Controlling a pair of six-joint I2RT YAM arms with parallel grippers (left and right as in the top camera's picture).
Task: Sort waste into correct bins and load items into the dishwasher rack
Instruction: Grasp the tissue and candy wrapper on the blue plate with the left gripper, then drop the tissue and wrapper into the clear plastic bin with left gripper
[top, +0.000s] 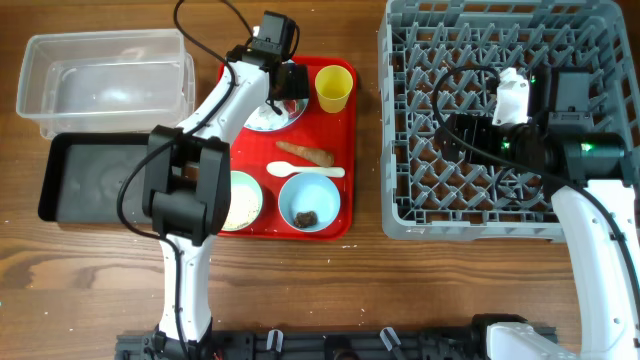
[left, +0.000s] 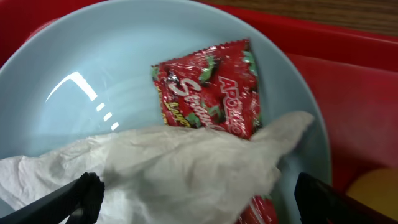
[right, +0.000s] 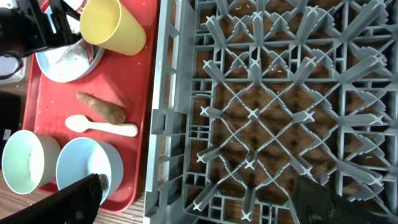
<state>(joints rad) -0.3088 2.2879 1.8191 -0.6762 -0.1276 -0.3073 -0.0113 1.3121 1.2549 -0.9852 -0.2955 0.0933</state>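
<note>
A pale blue plate (left: 74, 74) lies at the back of the red serving tray (top: 345, 125). It holds a red-and-white wrapper (left: 211, 87) and a crumpled white napkin (left: 161, 155). My left gripper (left: 199, 202) is open, with a finger on each side of the napkin; in the overhead view the gripper (top: 287, 92) hangs over the plate (top: 262, 120). My right gripper (right: 205, 202) is open and empty above the grey dishwasher rack (right: 267, 112), near the rack's left part in the overhead view (top: 447, 135).
On the tray stand a yellow cup (top: 333, 88), a brown stick (top: 305, 152), a white spoon (top: 305, 170), a light blue bowl (top: 309, 200) with a dark lump, and a mint bowl (top: 240, 198) with rice. A clear tub (top: 105, 80) and a black tray (top: 95, 175) sit left.
</note>
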